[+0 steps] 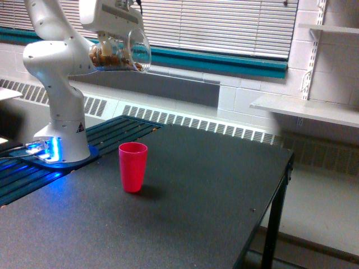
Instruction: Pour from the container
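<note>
Plastic, thin and clear, makes the container (120, 53) a light thing that would likely flex or crack if squeezed hard; the loose brown nuts (109, 59) inside shift its weight as it tips. I judge the best hold is around the body near the base, clear of the flared rim. The tool (110, 36) pinches it from above there. The arm (59, 73) rises from its base on the far left of the surface (185, 207), wrist held high, the container tipped almost on its side, mouth toward the exterior view's right. It hangs well above and left of the red cup (133, 167), which stands upright.
</note>
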`<state>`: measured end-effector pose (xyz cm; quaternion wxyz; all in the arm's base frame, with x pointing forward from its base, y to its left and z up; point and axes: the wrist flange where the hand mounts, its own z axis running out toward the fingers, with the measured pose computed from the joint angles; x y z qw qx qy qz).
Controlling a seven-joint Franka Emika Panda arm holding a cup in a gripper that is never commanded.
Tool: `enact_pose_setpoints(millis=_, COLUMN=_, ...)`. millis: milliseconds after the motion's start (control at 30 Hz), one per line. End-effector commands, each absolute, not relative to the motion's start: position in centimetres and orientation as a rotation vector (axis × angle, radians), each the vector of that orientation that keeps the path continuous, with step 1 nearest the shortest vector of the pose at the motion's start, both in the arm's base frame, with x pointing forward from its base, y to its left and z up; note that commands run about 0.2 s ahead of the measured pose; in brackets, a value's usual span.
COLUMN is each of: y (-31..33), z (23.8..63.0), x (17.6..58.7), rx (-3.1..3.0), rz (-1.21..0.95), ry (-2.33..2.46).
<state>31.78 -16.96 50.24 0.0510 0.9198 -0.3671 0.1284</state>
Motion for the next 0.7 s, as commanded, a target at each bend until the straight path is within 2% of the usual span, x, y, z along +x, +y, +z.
enact_pose_setpoints(millis=33, y=-17.37, z=50.67, x=31.99, rx=2.807, rz=0.343, ry=-1.056)
enact_pose_setpoints(millis=700, y=-17.11, z=49.82, x=32.22, rx=2.812, rz=0.258, ry=-1.016)
